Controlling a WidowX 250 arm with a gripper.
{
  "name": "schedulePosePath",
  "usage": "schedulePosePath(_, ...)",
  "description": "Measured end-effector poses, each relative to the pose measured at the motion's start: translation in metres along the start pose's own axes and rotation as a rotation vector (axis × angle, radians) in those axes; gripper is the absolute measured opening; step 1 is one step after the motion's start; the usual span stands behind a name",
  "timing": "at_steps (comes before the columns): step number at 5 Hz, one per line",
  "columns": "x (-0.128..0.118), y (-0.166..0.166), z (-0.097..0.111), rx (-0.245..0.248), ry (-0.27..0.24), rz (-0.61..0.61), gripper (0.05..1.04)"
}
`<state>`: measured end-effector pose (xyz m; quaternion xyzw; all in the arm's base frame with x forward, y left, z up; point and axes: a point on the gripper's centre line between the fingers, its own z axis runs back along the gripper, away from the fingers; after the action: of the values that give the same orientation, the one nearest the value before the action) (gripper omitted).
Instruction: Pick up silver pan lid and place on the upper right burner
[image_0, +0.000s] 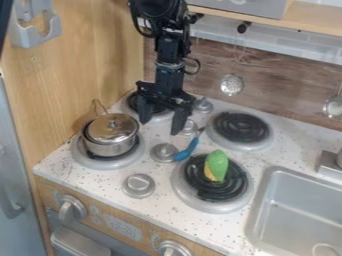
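A: Position of the hand (161, 128)?
B: Upper centre of the frame, pointing down, near the upper left burner (160, 117). Its two fingers are spread.
A: Silver pan lid (112, 129)?
B: Left of centre, on top of the metal pot (109, 149). Pot sits on the lower left burner (85, 159).
A: Upper right burner (241, 128)?
B: Dark coil, pale rim, right of the hand.
A: Lower right burner (199, 201)?
B: Bears a green and yellow toy vegetable (216, 161). Blue utensil (188, 149) recorded just above and left of that burner, on the speckled counter (190, 230).
A: Right edge?
B: Grey sink (268, 200), lower right. Perforated spoon (232, 84) hangs against the back wall.
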<state>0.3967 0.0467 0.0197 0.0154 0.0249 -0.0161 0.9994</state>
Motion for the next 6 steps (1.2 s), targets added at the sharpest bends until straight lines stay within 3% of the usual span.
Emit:
schedulePosePath(1, -0.006, -0.002, -0.019, -0.011, 0.051, 0.002, 0.998)
schedulePosePath(2, -0.003, 0.003, -0.015, -0.033, 0.049, 0.03, 0.998)
schedulePosePath(3, 0.001, 0.033, -0.007, -0.062, 0.008, 0.106, 0.998)
schedulePosePath(6, -0.004, 0.089, -0.003, 0.002, -0.036, 0.23, 0.998)
